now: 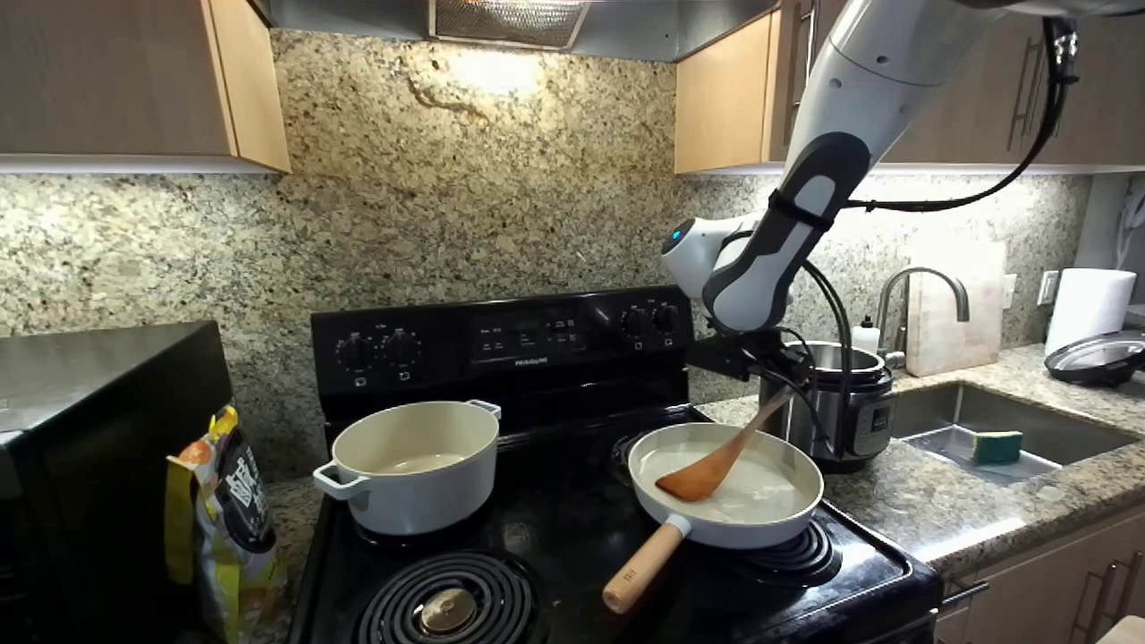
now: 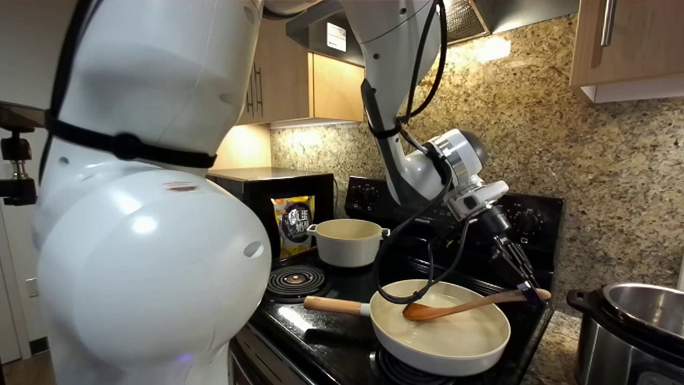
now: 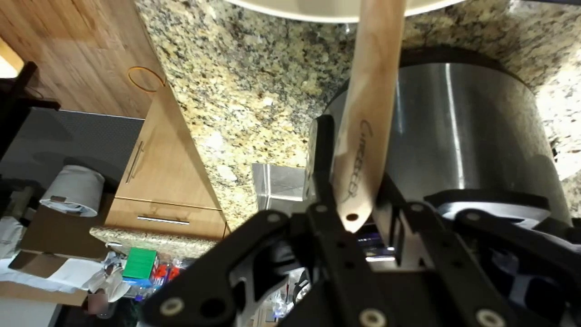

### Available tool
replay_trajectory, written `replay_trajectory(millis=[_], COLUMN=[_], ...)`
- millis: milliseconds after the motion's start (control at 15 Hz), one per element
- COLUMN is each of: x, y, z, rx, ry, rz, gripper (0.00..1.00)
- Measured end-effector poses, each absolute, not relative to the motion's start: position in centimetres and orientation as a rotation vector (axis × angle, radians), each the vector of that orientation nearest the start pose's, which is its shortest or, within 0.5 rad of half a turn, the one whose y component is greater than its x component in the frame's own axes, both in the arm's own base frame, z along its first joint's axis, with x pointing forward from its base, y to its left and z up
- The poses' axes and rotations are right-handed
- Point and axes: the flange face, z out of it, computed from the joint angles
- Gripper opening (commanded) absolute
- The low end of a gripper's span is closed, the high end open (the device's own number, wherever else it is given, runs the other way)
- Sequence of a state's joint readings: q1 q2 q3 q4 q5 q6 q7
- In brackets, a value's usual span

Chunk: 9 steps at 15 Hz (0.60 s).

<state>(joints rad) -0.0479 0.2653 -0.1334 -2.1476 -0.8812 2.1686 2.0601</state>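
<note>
- Wooden spatula, brown blade and paler handle: in my grip near its handle end.
- Black two-fingered hand: jaws closed on that handle, no gap that I can see.
- Long axis: slopes down from the hand, over the rim of the round white frying pan with cream interior, to the blade, apparently on the pan floor.
- Hand itself sits outside and above the rim, opposite the pan's wooden handle.
- Closest neighbour: cylindrical stainless-steel multicooker on the speckled granite countertop, just beside the hand; clearance I cannot judge.
- Black cable loop hangs across the pan in an exterior view; contact unclear.
- Pale round two-handled pot: back of the black stove, well apart from the hand. Yellow printed snack bag past it.
</note>
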Motion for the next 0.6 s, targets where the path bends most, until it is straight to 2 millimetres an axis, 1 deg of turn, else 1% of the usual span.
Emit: replay_trajectory(millis=[200, 400, 600], x=[52.2, 50.8, 49.9], y=[-14.1, -16.8, -19.4], z=[26.3, 26.2, 26.9], rx=[1.682, 1.630, 1.581], ry=[-1.820, -1.850, -1.896], rz=[0.511, 0.483, 0.476], gripper=[0.11, 0.11, 0.11])
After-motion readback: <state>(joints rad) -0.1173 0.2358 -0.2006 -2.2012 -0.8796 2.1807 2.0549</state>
